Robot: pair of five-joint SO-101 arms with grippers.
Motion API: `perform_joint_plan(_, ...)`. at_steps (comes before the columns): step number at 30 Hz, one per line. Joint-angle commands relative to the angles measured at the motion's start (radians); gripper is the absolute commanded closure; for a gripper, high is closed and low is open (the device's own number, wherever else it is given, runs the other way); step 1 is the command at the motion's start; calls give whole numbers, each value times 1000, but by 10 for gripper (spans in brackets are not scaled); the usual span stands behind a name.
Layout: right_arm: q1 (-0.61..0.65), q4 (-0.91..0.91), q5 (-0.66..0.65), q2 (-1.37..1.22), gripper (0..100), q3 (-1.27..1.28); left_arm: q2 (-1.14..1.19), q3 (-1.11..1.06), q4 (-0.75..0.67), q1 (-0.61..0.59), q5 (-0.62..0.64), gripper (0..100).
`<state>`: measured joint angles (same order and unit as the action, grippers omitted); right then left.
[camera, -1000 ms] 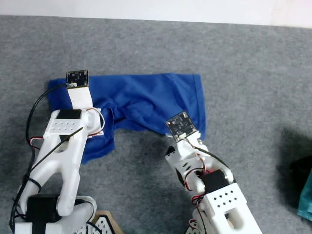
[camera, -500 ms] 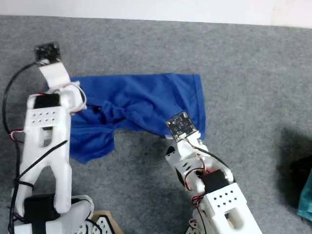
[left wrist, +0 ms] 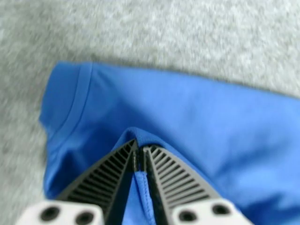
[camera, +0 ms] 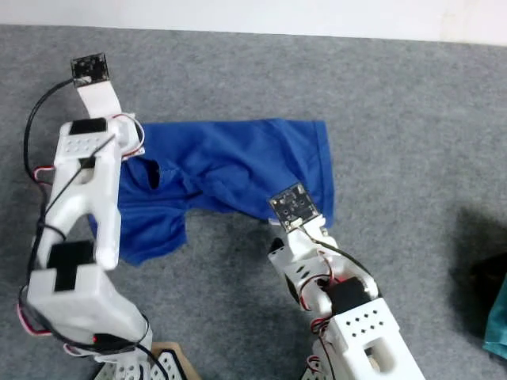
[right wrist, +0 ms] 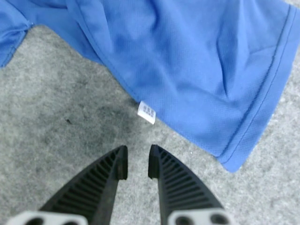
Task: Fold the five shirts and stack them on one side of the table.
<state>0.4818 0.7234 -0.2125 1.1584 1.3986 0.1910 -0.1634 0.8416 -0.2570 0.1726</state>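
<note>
A blue shirt point(camera: 238, 162) lies crumpled on the grey carpeted table point(camera: 396, 119), its hem toward the right. The left arm point(camera: 83, 174) stretches over the shirt's left end. In the left wrist view my left gripper point(left wrist: 139, 157) is shut on a raised fold of the blue shirt point(left wrist: 211, 122), close to a hemmed sleeve edge point(left wrist: 70, 108). My right gripper point(right wrist: 137, 161) hovers over bare carpet just off the shirt's point(right wrist: 187, 61) near edge, by a small white tag point(right wrist: 146, 111). Its fingers stand a narrow gap apart with nothing between them.
A teal cloth point(camera: 497, 317) and a dark item point(camera: 485, 273) lie at the table's right edge. A pale wall strip point(camera: 253, 14) borders the far side. A tan block point(camera: 170, 360) sits by the left arm's base. Bare carpet spreads right of the shirt.
The left arm has swung out toward the far left corner, dragging the shirt's left part with it. The right arm has stayed put.
</note>
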Motion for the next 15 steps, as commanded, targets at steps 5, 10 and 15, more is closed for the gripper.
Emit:
perform_joint_plan(5,-8,-21,-6,7,907,-8,136,208,-107,-44,-5,838)
perform_joint_plan(10,-8,-21,-6,7,907,-7,160,237,-107,-53,-8,627)
perform_joint_plan(15,-8,-21,-6,7,907,-7,148,237,-103,-62,-8,534)
